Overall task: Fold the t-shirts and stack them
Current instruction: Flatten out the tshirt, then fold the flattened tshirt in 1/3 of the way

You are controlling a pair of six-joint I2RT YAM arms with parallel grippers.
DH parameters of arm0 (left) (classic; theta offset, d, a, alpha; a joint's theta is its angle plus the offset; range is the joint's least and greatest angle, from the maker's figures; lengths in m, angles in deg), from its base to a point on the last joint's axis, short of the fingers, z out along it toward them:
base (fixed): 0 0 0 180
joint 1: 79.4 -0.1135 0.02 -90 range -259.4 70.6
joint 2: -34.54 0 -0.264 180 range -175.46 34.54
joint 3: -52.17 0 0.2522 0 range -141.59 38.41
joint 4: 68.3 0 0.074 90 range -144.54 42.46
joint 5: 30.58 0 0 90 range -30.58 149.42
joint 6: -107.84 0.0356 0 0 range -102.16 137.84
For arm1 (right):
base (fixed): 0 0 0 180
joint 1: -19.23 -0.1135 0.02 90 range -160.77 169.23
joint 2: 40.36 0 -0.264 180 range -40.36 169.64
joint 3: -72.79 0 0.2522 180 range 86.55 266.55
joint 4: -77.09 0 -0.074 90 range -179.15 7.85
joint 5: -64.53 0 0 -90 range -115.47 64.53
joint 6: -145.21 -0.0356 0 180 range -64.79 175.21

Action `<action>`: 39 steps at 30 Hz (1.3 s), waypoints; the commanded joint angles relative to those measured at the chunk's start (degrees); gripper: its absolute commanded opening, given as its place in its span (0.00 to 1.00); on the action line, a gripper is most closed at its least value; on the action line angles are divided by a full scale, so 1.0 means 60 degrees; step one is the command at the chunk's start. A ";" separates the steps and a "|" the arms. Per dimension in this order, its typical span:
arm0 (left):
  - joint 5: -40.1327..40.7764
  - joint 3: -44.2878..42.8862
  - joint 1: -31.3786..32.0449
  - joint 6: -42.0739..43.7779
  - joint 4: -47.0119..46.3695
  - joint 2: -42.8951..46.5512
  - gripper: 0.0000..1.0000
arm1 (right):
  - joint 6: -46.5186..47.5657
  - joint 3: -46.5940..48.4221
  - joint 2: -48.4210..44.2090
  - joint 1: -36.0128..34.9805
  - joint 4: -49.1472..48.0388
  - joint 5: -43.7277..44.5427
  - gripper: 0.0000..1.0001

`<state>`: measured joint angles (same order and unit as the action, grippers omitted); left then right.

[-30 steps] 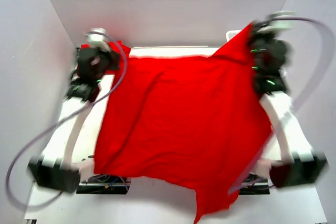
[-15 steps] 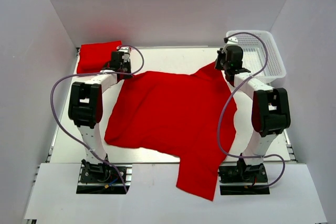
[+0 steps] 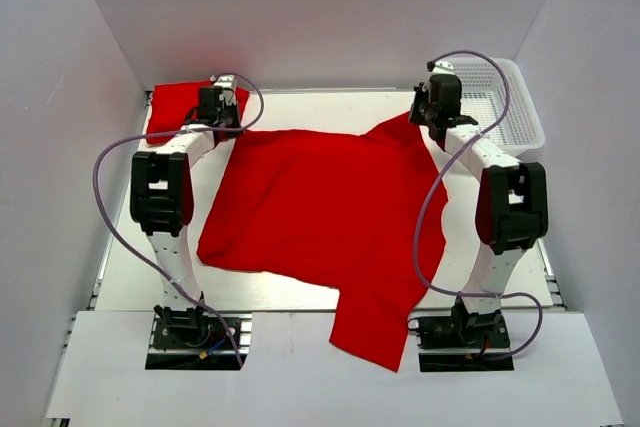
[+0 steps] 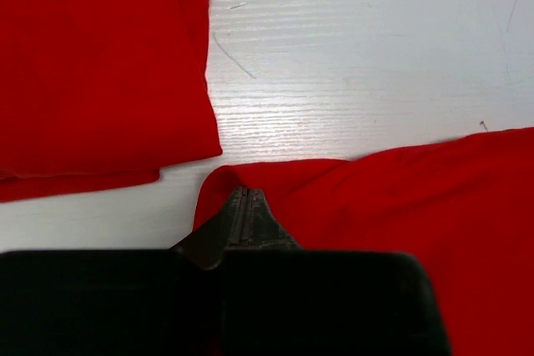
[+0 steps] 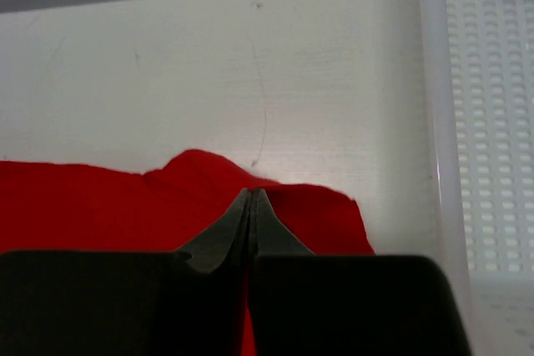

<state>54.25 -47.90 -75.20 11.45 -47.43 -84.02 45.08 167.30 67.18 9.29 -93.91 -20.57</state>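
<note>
**Change since half a second ago:** both arms are farther back. The spread t-shirt (image 3: 320, 207) is drawn with them toward the far side of the table (image 3: 330, 107), and its near flap reaches less far forward. A second ago the cloth was airborne and blurred; it is now spread out, its far edge still held up off the table.

**Left gripper** (image 4: 243, 206): jaws pressed together, pinching the shirt's far-left corner.

**Right gripper** (image 5: 250, 206): jaws likewise closed, pinching the far-right corner.

**Wrist views only:**
- Both show the fingertip contact with the cloth.
- The left shows a bare strip of table between the held corner and the folded t-shirt (image 4: 100, 64), so the two are apart.
- The right shows the basket (image 5: 430, 122) just right of the held corner, not touching it.

**Top view only:** it shows the shirt's full spread, and the folded one in the far-left corner.

**Lie:**
- The far edge runs left to right between the grippers, and the broad axis follows it.
- One flap at the near right points past the table's front edge.
- The collar end cannot be told.
</note>
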 commanded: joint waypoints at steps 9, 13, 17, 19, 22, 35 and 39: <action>-0.0047 0.1974 -0.0218 0.0318 0.0220 0.2679 0.00 | -0.1885 -0.1720 -0.3333 -0.0029 0.3880 0.0091 0.00; -0.0047 0.2488 -0.0218 0.0318 0.0221 0.3192 0.00 | -0.2339 -0.2340 -0.4271 0.0000 0.4658 -0.0099 0.00; 0.0610 0.2694 -0.0218 0.0217 0.0556 0.3558 0.00 | -0.2530 -0.2662 -0.5310 -0.0014 0.5449 -0.0261 0.00; 0.0846 0.2781 -0.0218 0.0216 0.0748 0.3676 0.00 | -0.2603 -0.2677 -0.5546 0.0000 0.6033 -0.0232 0.00; 0.1168 0.2782 -0.0218 0.0216 0.0982 0.4012 0.00 | -0.2735 -0.2779 -0.5985 0.0001 0.6722 -0.0436 0.00; 0.1520 0.3602 -0.0218 0.0128 0.1538 0.4336 0.00 | -0.3818 -0.4638 -0.7421 0.0000 0.7676 -0.1360 0.00; 0.1521 0.4026 -0.0218 -0.0077 0.1627 0.4424 0.00 | -0.4141 -0.5444 -0.7524 0.0000 0.7619 -0.1214 0.00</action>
<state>62.14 -25.12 -75.98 12.02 -38.88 -60.55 22.90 136.74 23.32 9.32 -49.03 -27.39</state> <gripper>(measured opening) 0.027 0.009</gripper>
